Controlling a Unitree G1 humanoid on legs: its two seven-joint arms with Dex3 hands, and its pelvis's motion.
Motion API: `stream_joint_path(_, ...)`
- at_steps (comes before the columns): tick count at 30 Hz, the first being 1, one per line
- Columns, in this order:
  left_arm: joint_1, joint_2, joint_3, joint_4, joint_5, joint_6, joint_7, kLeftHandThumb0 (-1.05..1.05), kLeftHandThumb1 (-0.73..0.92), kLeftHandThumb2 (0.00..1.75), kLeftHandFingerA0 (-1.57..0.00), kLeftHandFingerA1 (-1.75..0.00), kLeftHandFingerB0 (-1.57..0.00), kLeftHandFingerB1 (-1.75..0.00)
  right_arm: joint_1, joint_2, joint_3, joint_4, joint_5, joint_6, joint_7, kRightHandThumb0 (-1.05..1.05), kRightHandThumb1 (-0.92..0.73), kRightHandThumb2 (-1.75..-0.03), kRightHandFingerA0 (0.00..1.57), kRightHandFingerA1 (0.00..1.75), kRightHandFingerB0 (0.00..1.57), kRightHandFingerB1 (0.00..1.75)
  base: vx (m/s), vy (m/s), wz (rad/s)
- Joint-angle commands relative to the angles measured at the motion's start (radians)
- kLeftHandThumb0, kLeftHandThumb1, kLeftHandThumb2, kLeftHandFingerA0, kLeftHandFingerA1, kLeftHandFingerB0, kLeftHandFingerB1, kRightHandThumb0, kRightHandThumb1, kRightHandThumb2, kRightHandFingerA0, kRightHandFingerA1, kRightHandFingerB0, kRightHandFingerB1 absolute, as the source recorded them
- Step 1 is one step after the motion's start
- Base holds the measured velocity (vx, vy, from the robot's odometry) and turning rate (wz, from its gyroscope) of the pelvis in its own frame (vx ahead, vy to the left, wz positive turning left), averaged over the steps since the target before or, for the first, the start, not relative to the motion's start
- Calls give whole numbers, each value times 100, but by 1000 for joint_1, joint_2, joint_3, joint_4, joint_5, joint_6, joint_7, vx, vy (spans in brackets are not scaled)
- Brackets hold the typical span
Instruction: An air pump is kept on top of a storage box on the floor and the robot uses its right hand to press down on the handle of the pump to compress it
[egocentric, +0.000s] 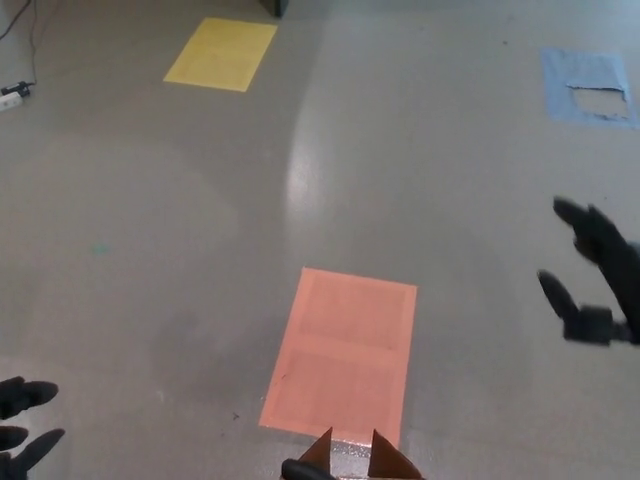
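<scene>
A downward view from the robot's head onto a grey floor (200, 250). The right hand (592, 275) hangs at the picture's right edge, well above the floor, black fingers (575, 212) spread wide and holding nothing; its wrist and arm are cut off by the frame. At the bottom left corner only the fingertips of the left hand (22, 425) show, apart and empty. The task's pump barely appears: at the bottom edge, in the middle, a dark rounded tip that is probably the pump handle (305, 468) sits beside two brown cardboard flaps (385, 460) and a strip of silver — likely the top of the storage box, though too little shows to be sure. An orange rectangle (345, 345) is marked on the floor just beyond it, with a yellow rectangle (222, 53) far off at the upper left and a torn blue patch (590, 85) at the upper right. To do the press well, the right hand would need to travel down and towards the robot's left, settle squarely over the handle, then push straight down so the pump does not tip on the box. The pump body, its hose and most of the box lie below the frame, out of sight.
</scene>
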Motion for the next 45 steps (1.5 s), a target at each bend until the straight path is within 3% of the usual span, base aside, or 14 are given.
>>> stream_joint_path(1,-17,25,19,25,-13,11,-9,-61,85,65,-25,-33,-19,-30,-10,9,-89,454,80,27,-148,-70,-64,-95,0,28,4,27,0,0,0)
stream_joint_path(16,-13,35,18,59,-2,5,13,-60,84,64,-27,-35,-18,-30,-1,-7,-16,620,12,134,-40,-79,-77,-105,1,22,1,15,0,0,0)
stream_joint_path(17,-16,28,21,62,-4,7,23,-63,72,83,-20,-41,-14,-38,-3,-12,-15,622,16,136,-35,-79,-76,-104,0,18,0,13,0,0,0)
stream_joint_path(18,-23,23,26,66,-7,12,32,-63,72,83,-20,-41,-14,-38,-10,-13,-18,624,25,140,-32,-79,-76,-104,0,18,0,13,0,0,0)
stream_joint_path(19,-29,19,30,72,-7,22,48,-57,82,65,-23,-33,-15,-28,-10,-12,-21,624,31,137,-32,-79,-77,-105,0,18,0,14,0,0,0)
stream_joint_path(20,-41,7,44,91,-15,47,79,-32,62,110,0,-47,0,-47,-4,-8,-38,624,50,124,-32,-76,-75,-102,0,17,0,15,0,0,0)
stream_joint_path(25,-71,-16,82,153,-28,74,131,-32,62,111,0,-48,0,-48,9,-6,-59,621,65,93,-45,-77,-75,-103,0,17,0,16,0,0,0)
stream_joint_path(45,-93,32,147,185,-63,95,37,-33,59,110,-1,-47,0,-47,-43,-7,-21,617,48,81,-14,-80,-74,-100,7,26,7,20,0,0,0)
